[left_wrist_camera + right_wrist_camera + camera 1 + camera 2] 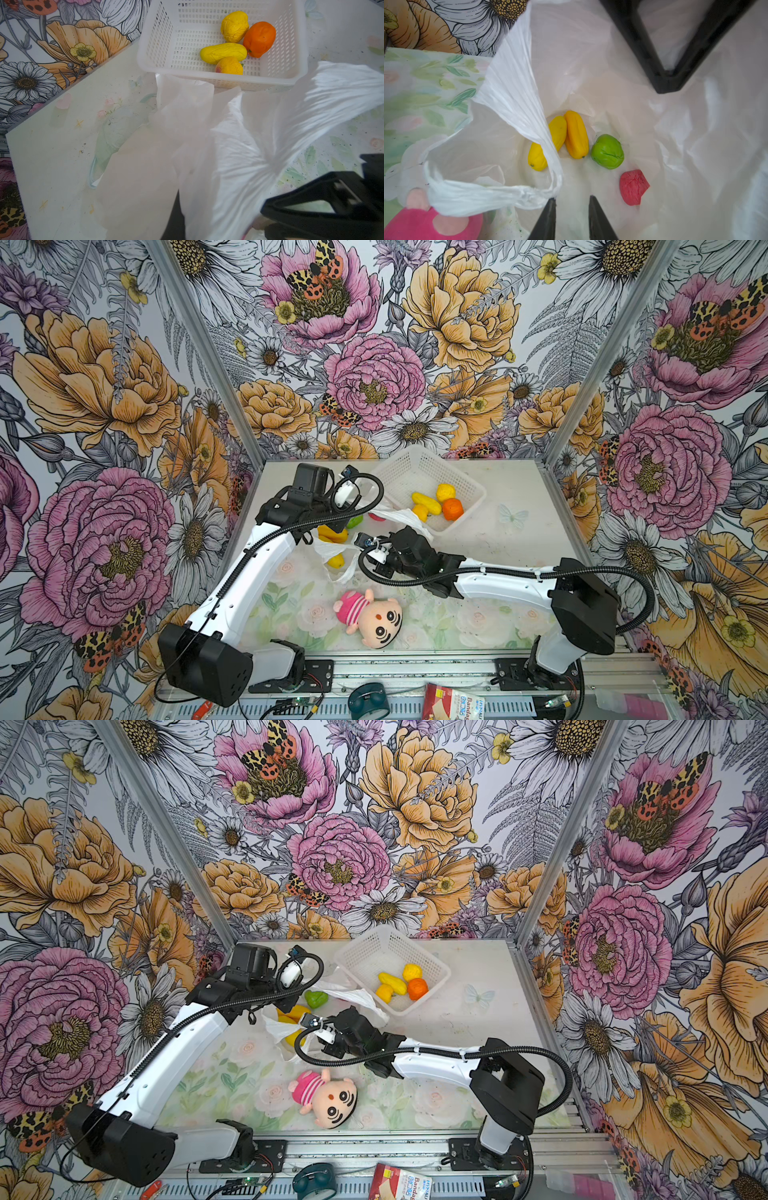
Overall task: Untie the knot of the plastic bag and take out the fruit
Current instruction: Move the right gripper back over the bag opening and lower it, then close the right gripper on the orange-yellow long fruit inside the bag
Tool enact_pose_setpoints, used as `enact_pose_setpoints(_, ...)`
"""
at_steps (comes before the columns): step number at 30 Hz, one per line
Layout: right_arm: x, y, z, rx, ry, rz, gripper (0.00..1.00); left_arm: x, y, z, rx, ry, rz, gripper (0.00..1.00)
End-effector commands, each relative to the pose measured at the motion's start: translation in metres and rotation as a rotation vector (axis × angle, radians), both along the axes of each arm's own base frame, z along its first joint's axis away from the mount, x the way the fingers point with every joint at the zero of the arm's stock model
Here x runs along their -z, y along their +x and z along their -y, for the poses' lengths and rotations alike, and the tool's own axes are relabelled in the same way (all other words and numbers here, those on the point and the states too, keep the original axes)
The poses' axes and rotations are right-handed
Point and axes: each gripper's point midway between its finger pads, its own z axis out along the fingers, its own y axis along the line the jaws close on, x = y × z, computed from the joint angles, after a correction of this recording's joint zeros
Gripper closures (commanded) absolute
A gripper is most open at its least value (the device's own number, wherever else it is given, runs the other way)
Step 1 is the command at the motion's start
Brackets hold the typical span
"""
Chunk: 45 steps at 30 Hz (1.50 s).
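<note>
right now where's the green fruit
In a top view the green fruit sits left of the basket, in the bag beside a yellow fruit.

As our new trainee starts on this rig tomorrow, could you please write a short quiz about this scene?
1. How many fruits lie in the basket?
2. The green fruit lies: A in the plastic bag; B in the basket; C in neither.
3. True or false: the doll lies outside the plastic bag.
Key: 1 four; 2 A; 3 true.
</note>
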Motion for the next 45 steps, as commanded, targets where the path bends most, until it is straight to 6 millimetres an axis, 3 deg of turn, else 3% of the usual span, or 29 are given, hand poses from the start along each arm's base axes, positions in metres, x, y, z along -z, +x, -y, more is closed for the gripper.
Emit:
enact_pose_setpoints(1,0.002,0.026,-0.005,0.022,0.070,-0.076,0.71,-0.013,0.001,0.002,0.005,-0.040,0.032,1.00)
enact_pose_setpoints(11,0.036,0.029,-0.049,-0.060,0.098,-0.211,0.59,-0.012,0.001,0.002,0.004,-0.038,0.029,1.00)
enact_pose_setpoints(18,0.067,0.018,-0.080,-0.104,0.091,-0.227,0.24,-0.013,0.001,0.001,0.003,-0.040,0.031,1.00)
enact_pose_setpoints(27,0.110,-0.002,-0.108,-0.145,-0.117,-0.199,0.19,-0.013,0.001,0.002,0.005,-0.043,0.030,1.00)
enact_pose_setpoints(31,0.121,0.016,-0.118,-0.048,-0.172,-0.200,0.19,-0.014,0.001,0.001,0.005,-0.043,0.032,1.00)
enact_pose_setpoints(35,0.119,0.035,-0.121,0.086,-0.194,-0.127,0.18,-0.014,0.001,0.002,0.006,-0.042,0.032,1.00)
enact_pose_setpoints(42,0.077,0.061,-0.107,0.280,-0.060,-0.130,0.24,-0.014,0.000,0.002,0.007,-0.045,0.033,1.00)
enact_pose_setpoints(45,0.071,0.068,-0.103,0.307,-0.023,-0.155,0.30,-0.015,0.000,0.002,0.007,-0.044,0.034,1.00)
